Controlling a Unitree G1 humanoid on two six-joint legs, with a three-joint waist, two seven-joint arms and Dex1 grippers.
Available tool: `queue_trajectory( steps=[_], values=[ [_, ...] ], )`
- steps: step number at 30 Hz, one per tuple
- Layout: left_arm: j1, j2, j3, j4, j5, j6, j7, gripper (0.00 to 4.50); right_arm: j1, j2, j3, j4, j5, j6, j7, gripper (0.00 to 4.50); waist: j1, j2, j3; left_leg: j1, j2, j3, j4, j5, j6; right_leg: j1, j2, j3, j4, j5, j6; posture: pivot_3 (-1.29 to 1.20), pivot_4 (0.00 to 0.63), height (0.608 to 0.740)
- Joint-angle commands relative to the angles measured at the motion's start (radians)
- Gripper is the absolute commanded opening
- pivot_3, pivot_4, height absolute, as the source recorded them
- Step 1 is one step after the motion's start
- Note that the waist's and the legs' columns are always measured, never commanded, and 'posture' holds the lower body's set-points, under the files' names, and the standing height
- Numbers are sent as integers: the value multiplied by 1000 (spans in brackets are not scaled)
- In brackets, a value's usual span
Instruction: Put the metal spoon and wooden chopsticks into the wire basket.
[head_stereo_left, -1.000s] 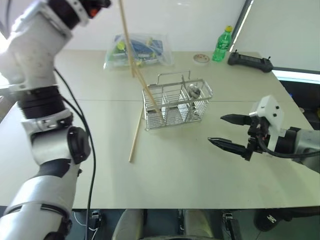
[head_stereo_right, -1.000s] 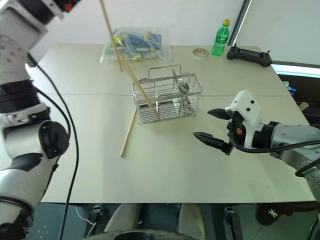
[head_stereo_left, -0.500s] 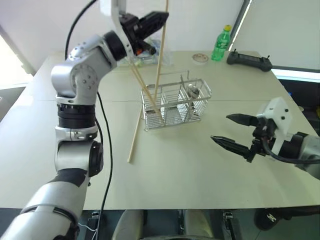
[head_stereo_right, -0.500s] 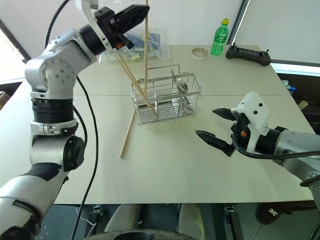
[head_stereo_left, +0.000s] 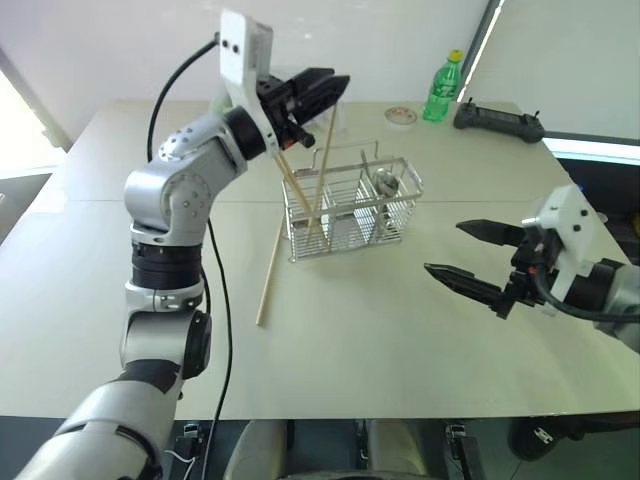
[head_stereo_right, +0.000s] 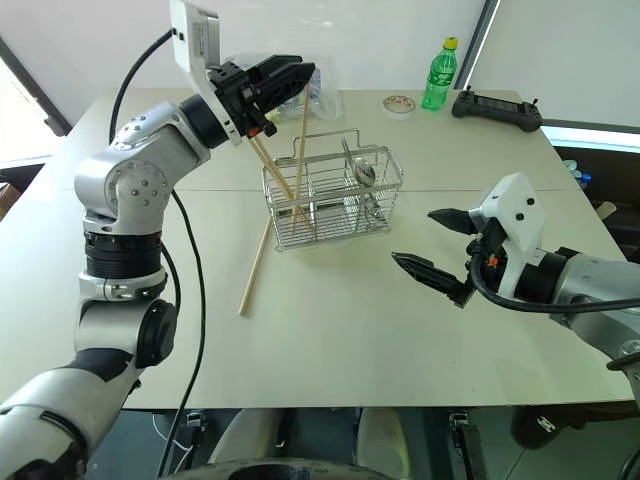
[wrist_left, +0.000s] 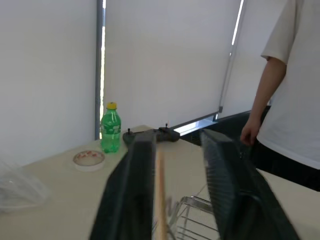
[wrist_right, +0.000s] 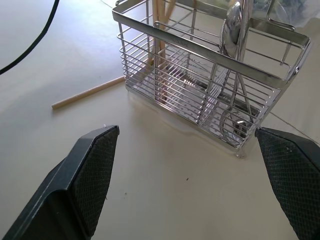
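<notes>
The wire basket (head_stereo_left: 400, 200) stands mid-table. The metal spoon (head_stereo_left: 385, 181) sits bowl-up in its right compartment, also close up in the right wrist view as the spoon (wrist_right: 234, 25). One of the wooden chopsticks (head_stereo_left: 322, 165) stands nearly upright in the left compartment. A second chopstick (head_stereo_left: 293, 185) leans there too. A third (head_stereo_left: 270, 272) lies flat on the table, left of the basket. My left gripper (head_stereo_left: 325, 92) hovers above the basket, open, with the upright chopstick (wrist_left: 160, 200) rising between its fingers beside one finger (wrist_left: 135, 200). My right gripper (head_stereo_left: 445, 248) is open and holds nothing, right of the basket.
A green bottle (head_stereo_left: 444, 88), a black controller (head_stereo_left: 500, 122) and a small round lid (head_stereo_left: 402, 116) sit at the table's far right. A clear plastic bag (head_stereo_right: 325, 90) lies behind my left arm. A person (wrist_left: 290, 100) stands beyond the table.
My left gripper came down over the basket and opened. The chopstick it held swung upright and dropped lower into the left compartment. The right gripper stayed put.
</notes>
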Motion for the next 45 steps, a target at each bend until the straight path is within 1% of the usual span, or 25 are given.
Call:
queue_trajectory(
  steps=[1,2,3,7,10,12,13,14,15,16,17,19,22,25,31,34,36,39,45],
  values=[
    [-25,11,60,-56,-66,44,20,3631,-26,-18,4,10,1,-9,7,4500,0,0,0,0,0,0,0,0,0,0,0,0,0,0,0,0,150,690],
    [-34,18,73,-55,-81,59,25,4195,-32,-18,10,15,-2,-11,10,4500,-1,0,0,0,0,0,0,0,0,0,0,0,0,0,0,0,150,690],
    [-45,27,86,-55,-96,75,30,4389,-37,-19,16,19,-5,-13,12,4500,-1,0,0,0,0,0,0,0,0,0,0,0,0,0,0,0,150,690],
    [-115,74,146,-32,-143,111,50,4389,-54,-14,39,33,-18,-21,17,4500,-1,0,0,0,0,0,0,0,0,0,0,0,0,0,0,0,150,690],
    [-204,135,206,31,-166,128,71,4389,-61,-8,58,37,-30,-28,19,4500,-1,0,0,0,0,0,0,0,0,0,0,0,0,0,0,0,150,690],
    [-250,197,213,82,-156,144,61,4389,-64,-7,64,40,-34,-32,22,4500,-2,0,0,0,0,0,-1,0,0,-1,0,0,0,0,0,0,150,690],
    [-263,263,172,103,-122,166,20,4389,-65,-7,66,41,-35,-34,24,4500,-4,0,0,0,0,0,-1,0,0,-1,0,0,0,0,1,0,150,690],
    [-261,343,93,112,-54,160,-38,4389,-67,-7,68,43,-37,-36,27,4500,-7,1,0,0,0,0,-1,0,0,-1,1,0,0,0,1,0,150,690],
    [-238,428,4,115,43,93,-108,4389,-69,-6,71,45,-41,-38,30,4500,-9,1,0,1,-1,1,-2,0,0,-1,1,0,1,0,0,0,150,690],
    [-220,496,-62,127,109,51,-168,4389,-69,-6,75,48,-45,-40,32,4500,-12,2,0,1,-1,1,-2,0,0,-1,1,0,1,0,0,0,150,690],
    [-213,540,-97,156,142,37,-205,4389,-70,-4,79,50,-49,-42,34,4500,-10,3,0,1,0,2,-3,0,0,-2,1,1,1,0,0,0,150,690],
    [-227,574,-100,248,168,42,-226,4389,-72,0,87,54,-58,-47,38,4500,-3,3,0,1,0,1,-3,0,0,-1,1,1,1,-1,-1,0,150,690],
    [-253,550,-114,389,236,127,-144,4389,-77,15,101,58,-67,-54,31,4500,3,2,1,0,1,-1,-1,0,0,-1,1,-1,1,-2,-3,0,150,690],
    [-256,504,-110,449,267,181,-91,4389,-78,27,110,54,-70,-54,23,4500,3,1,1,0,1,-1,0,0,0,0,-1,-1,0,-1,1,0,150,690],
    [-235,313,-9,561,254,425,102,4389,-73,32,113,45,-63,-45,19,4500,-2,1,1,-1,-1,-1,-2,-1,1,-2,-1,-1,1,-1,2,0,150,690],
    [-220,262,3,579,270,492,152,4389,-73,33,111,44,-61,-42,13,4500,-8,1,1,-1,-1,-1,-2,-1,1,-3,0,-1,1,-1,2,0,150,690],
    [-203,243,-25,586,294,500,167,4389,-72,35,109,41,-59,-41,6,4500,-13,1,1,-1,-1,-1,-3,-1,1,-3,0,0,2,-1,2,0,150,690],
    [-192,226,-64,606,312,485,148,4389,-61,43,106,32,-56,-41,-7,4500,-12,1,1,-1,-1,-1,-2,-1,1,-3,0,0,2,-1,1,0,150,690],
    [-221,174,-97,700,344,422,108,4389,-26,64,95,0,-49,-46,-39,4500,3,1,1,-1,-1,-1,-1,0,0,-2,-1,0,1,-1,1,0,150,690]
  ],
)
